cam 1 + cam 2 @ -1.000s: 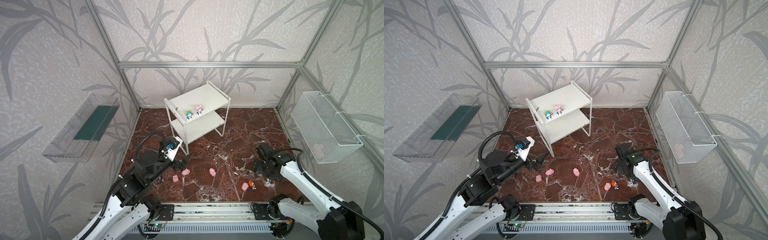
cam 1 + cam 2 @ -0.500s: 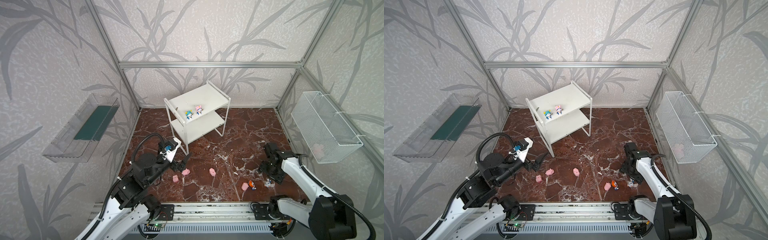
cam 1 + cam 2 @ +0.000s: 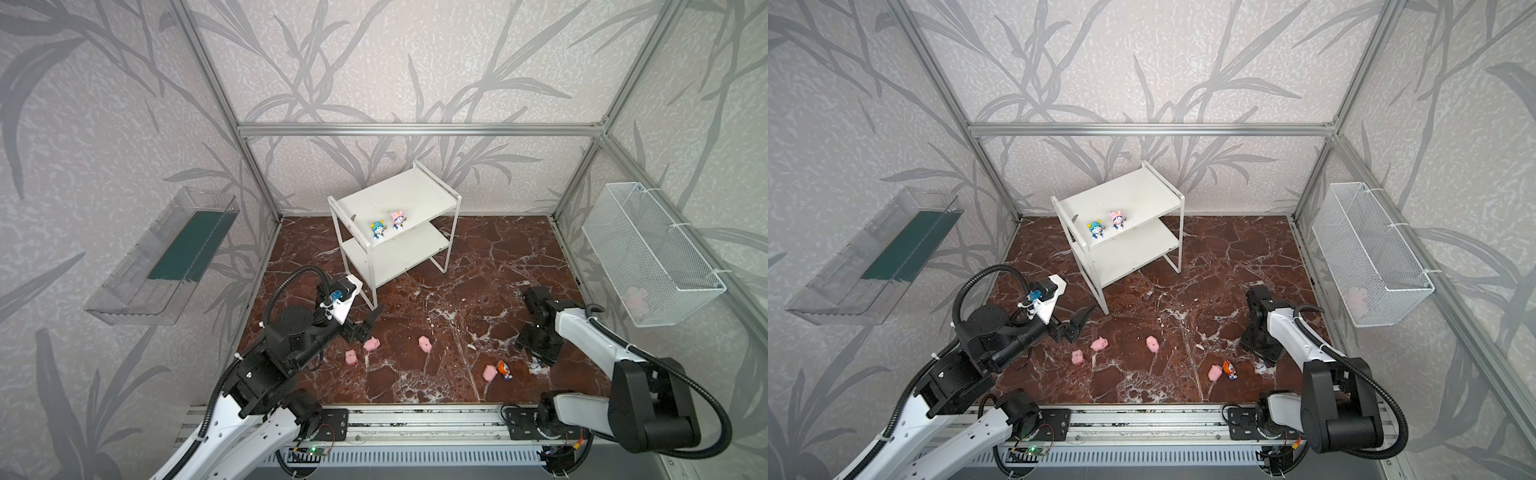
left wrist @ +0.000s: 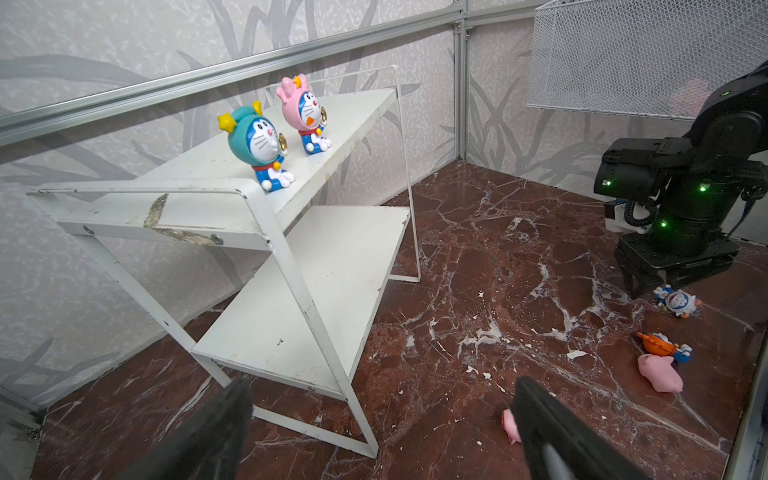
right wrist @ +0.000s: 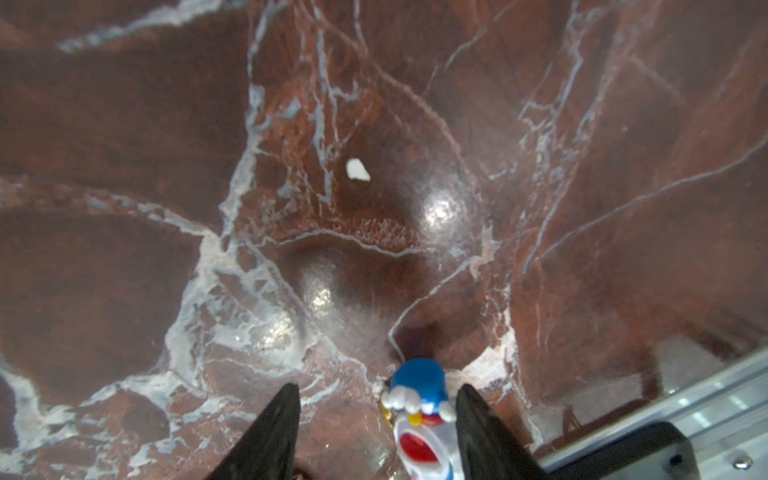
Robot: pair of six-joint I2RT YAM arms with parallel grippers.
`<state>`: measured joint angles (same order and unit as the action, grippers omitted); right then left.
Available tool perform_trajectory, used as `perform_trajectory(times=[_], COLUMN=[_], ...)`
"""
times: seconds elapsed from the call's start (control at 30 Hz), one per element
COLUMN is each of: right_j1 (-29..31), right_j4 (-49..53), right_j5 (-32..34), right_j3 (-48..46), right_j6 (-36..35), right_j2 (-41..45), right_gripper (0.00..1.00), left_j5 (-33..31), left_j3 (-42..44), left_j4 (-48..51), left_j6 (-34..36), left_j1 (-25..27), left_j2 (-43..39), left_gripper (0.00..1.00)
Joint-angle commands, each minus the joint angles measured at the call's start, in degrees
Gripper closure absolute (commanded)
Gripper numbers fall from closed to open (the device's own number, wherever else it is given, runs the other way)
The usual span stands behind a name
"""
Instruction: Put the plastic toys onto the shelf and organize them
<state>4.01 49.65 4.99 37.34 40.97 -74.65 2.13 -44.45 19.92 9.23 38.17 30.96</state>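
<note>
**Two figurines on the shelf, a third between the right claw's jaws**

Near the bench's left edge we see the left claw [image 3: 366, 325] hanging wide open and empty. Just beside it lie the first pig [image 3: 351, 357] and second pig [image 3: 371, 344], toward the front edge. The shelf [image 3: 415, 195] stands mid-bench toward the back edge. The teal-hat figurine [image 3: 377, 230] and pink-hat figurine [image 3: 398, 220] sit upright side by side on its top board. A third pig [image 3: 424, 343] lies apart, mid-bench. Toward the front right corner, a fourth pig [image 3: 489, 372] touches the toppled orange-hat figurine [image 3: 503, 370]. The right claw [image 5: 378, 388] is down at the bench with its jaws half narrowed. The white-hat figurine [image 5: 419, 399] lies between them against one finger [image 5: 478, 424], clear of the other.
</note>
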Motion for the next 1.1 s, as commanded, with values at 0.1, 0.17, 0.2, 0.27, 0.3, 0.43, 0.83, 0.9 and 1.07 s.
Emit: perform_trajectory(times=[0.1,0.17,0.2,0.27,0.3,0.43,0.83,0.9,1.07], right_j1=[-0.3,-0.3,-0.3,-0.3,-0.3,-0.2,3.6,4.8,4.8], right_j4=[-2.3,-3.0,-3.1,-3.4,-3.3,-4.3,-6.9,-5.8,0.3], right_j5=[-0.7,-2.4,-3.0,-4.4,-4.6,-7.8,-17.2,-16.5,-9.6], right_j3=[-0.7,-0.5,-0.5,-0.7,-0.8,-2.0,-6.0,-5.6,-2.1], right_j6=[-1.5,-2.2,-2.5,-3.3,-3.6,-4.1,-6.8,-6.7,-4.0], right_j2=[-2.7,-3.1,-3.2,-3.1,-2.9,-1.4,3.6,4.6,7.8], right_gripper=[0.56,0.59,0.59,0.59,0.59,0.54,0.53,0.52,0.45], left_j5=[0.9,0.9,0.9,0.9,0.9,1.0,1.7,1.6,1.7], left_j3=[0.3,0.3,0.3,0.3,0.3,0.3,0.2,0.2,0.2], left_j4=[0.0,0.0,-0.1,0.0,0.0,0.0,-0.1,0.0,-0.1], left_j6=[0.8,0.8,0.8,0.8,0.8,0.8,0.6,0.6,0.6], left_j1=[-0.4,-0.5,-0.4,-0.5,-0.5,-0.5,-0.8,-0.7,-0.8], left_j2=[-0.2,-0.1,0.0,0.0,0.0,0.0,0.0,-0.2,-0.6], left_gripper=[0.01,0.01,0.01,0.01,0.01,0.01,0.01,0.01,0.01])
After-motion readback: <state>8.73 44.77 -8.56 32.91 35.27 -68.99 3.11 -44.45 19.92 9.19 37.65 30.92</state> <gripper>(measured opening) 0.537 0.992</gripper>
